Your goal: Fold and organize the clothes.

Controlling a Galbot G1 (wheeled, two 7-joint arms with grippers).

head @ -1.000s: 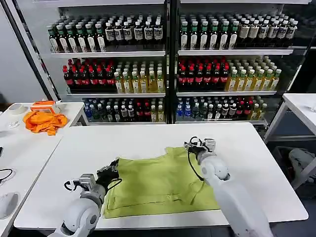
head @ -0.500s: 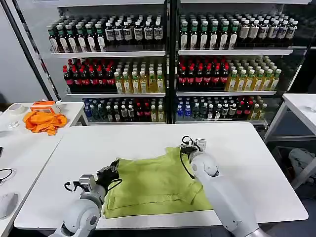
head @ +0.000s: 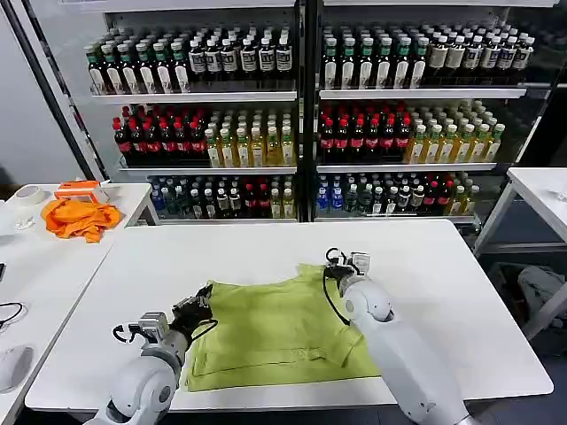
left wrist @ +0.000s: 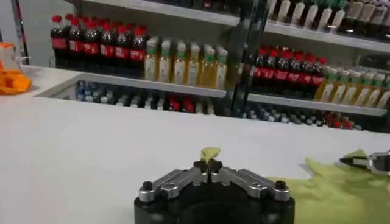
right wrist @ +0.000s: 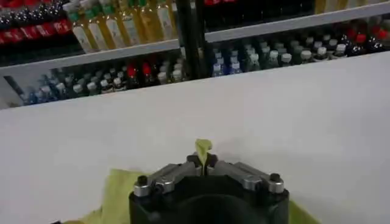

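Your lime-green cotton T-shirt (head: 279, 332) is lying flat on the white table (head: 443, 292), near its front edge and about midway across, its longer side running left to right along that edge. Your left pincer (head: 197, 310) is clenching the shirt's far left corner, and a small tuft of green cloth is poking out past its closed tips (left wrist: 209, 163). Your right pincer (head: 339, 263) is gripping the far right corner the same way, its fingers pinched on a raised peak of fabric (right wrist: 203, 148). Nothing else is sitting on the table beside the shirt. A crumpled bright orange cloth (head: 80, 217) is resting on the neighbouring table to your left, well apart, and bottle-filled shelves (head: 292, 115) are standing behind. The shirt is showing soft wrinkles and a plain green face.
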